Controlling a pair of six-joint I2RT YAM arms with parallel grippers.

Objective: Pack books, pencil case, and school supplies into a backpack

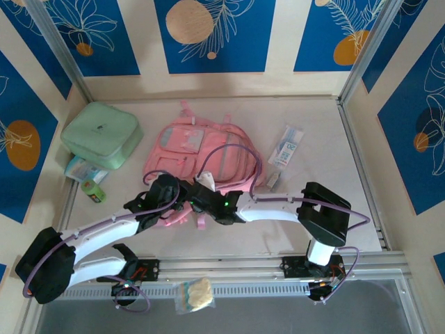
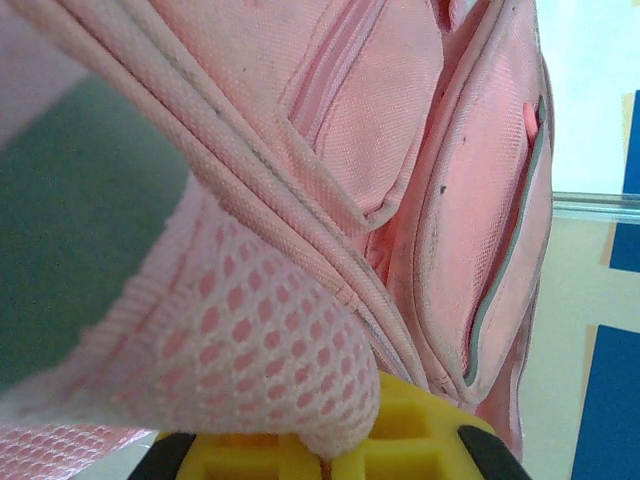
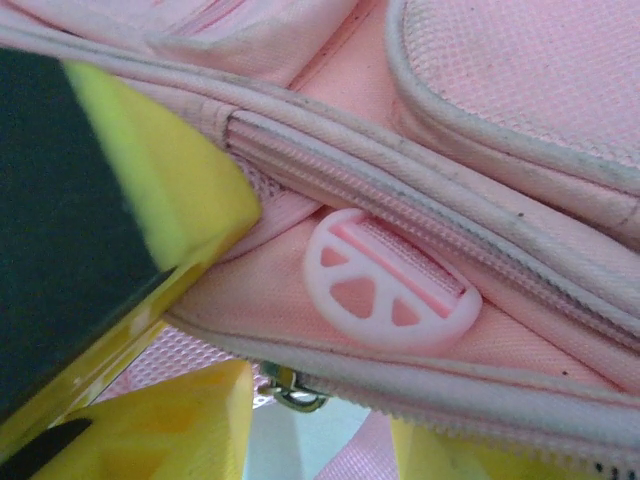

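Blue panels (image 1: 212, 35) with white leaf drawings are set around a pale bench (image 1: 327, 223). The pink backpack (image 1: 198, 142) lies at the middle of the bench, with both arms reaching in over its near edge. A mint-green zip case (image 1: 101, 136) is seen to its left. The pencil case (image 1: 286, 146), a slim white pouch with blue markings, lies to the right of the backpack and apart from it, not yet packed.

The step in hand is judged to be the opening of a compartment. The left gripper (image 2: 330, 458) is closed on a fold of the backpack's pink mesh (image 2: 250, 330), so the bag is braced. The right gripper (image 3: 320, 425) is held with its jaws partly apart and nothing clamped between them. A small metal zip pull (image 3: 290, 393) hangs just beside the gap. A blurred yellow and black shape (image 3: 90, 220) at the left of that view is the gripper's own jaw.

The zip (image 3: 420, 215) above looks open along the length seen. The next move therefore calls for the open edge to be pinched and drawn back while the mesh is kept taut.

The backpack is made of soft woven fabric with pale piping that is marked by dark specks. A round pale badge (image 3: 390, 290), shaped like a citrus slice, is fixed below the zip. A side pocket (image 2: 490, 220) is edged in grey.
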